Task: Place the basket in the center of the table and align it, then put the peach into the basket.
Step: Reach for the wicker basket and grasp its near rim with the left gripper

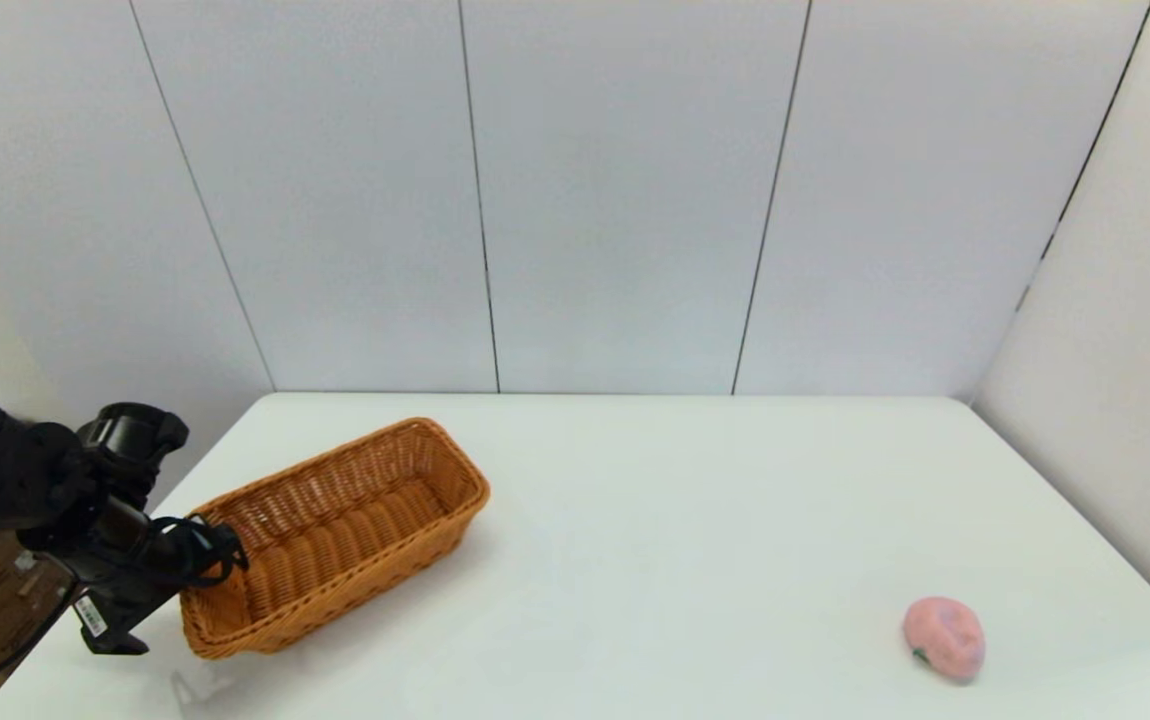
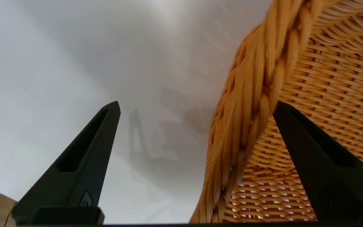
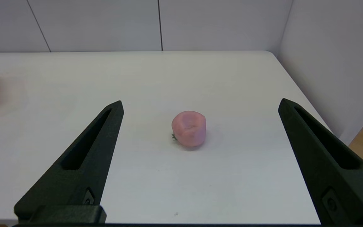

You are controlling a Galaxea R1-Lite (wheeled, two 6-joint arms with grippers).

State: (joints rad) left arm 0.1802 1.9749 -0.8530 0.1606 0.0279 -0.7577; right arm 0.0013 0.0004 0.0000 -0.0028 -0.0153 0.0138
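White panelled walls are closing in a plain white table (image 1: 655, 500), nothing else cluttering the background. The basket (image 1: 335, 535) is sitting at the table's left side, skewed diagonally to the edges, well away from the middle, so neither centering nor aligning is done yet.

The left gripper (image 2: 197, 110) is working at the basket's near short end: its fingers are spread wide and straddling the braided rim, one finger (image 2: 83, 157) outside over bare table, the other (image 2: 320, 164) inside against the woven wall. No pinch yet (the rim is sitting in the gap, closer to the inner finger, and it is hard to say whether that finger is touching the weave). Judging from this, the step in hand is taking hold of the rim so the basket can be dragged toward the middle and squared up.

The peach (image 1: 945, 638) is lying on the table near the front right corner, well apart from the basket, untouched. The right gripper (image 3: 200, 104) is not showing in the head view; in its own wrist view it is hovering short of the peach with fingers spread wide, peach framed between them but farther off.

Progress: essentially at the start. Left to do: close on the rim, move and align the basket, then pick up the peach and put it inside.
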